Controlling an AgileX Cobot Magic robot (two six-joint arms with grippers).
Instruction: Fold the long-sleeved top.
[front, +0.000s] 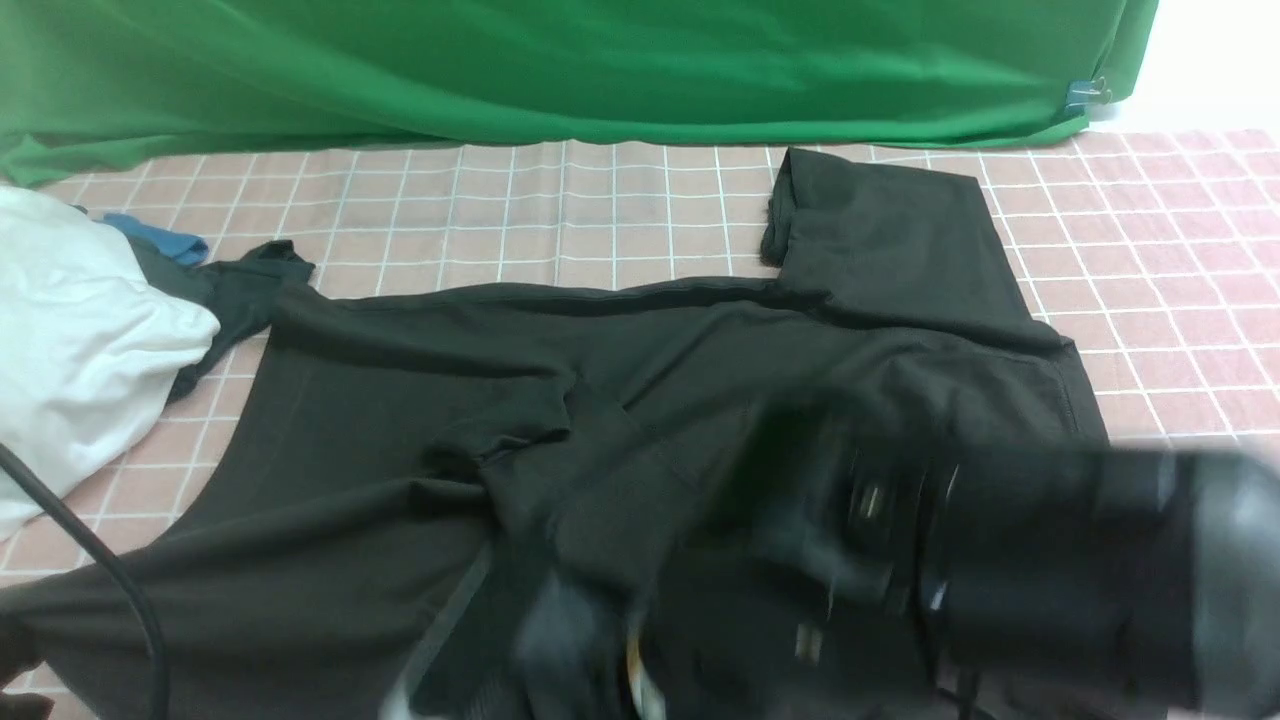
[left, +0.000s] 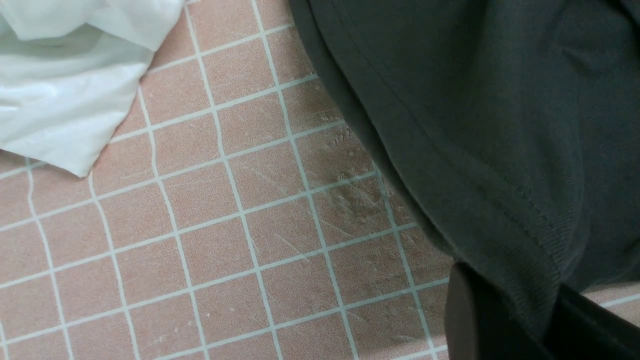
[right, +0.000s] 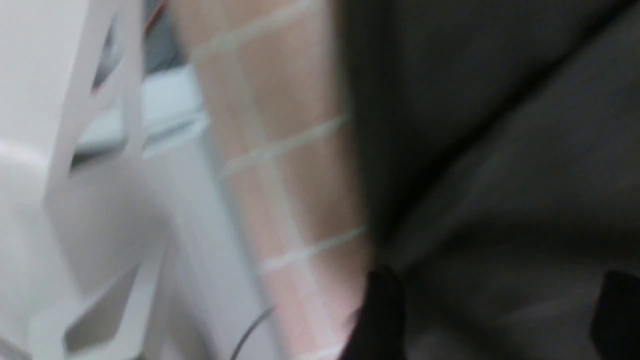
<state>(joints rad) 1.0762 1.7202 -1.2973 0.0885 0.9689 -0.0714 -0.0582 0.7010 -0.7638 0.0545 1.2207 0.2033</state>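
The long-sleeved top (front: 420, 420) lies spread across the pink checked table, one sleeve folded back at the far right (front: 900, 250). In the left wrist view my left gripper (left: 525, 320) is shut on the top's stitched edge (left: 450, 150), the cloth pinched between its dark fingers (left: 465, 320). My right arm (front: 1050, 570) reaches in from the lower right, blurred by motion, over the top's near part. In the right wrist view the right gripper (right: 497, 315) stands open, jaws far apart, with dark fabric (right: 500, 175) below and nothing gripped.
A white cloth bundle (front: 80, 330) lies at the left with a blue piece (front: 160, 238) and a smaller dark cloth (front: 240, 290) beside it. A green backdrop (front: 560, 70) hangs behind. A black cable (front: 110, 580) crosses the near left. White framework (right: 100, 200) sits past the table edge.
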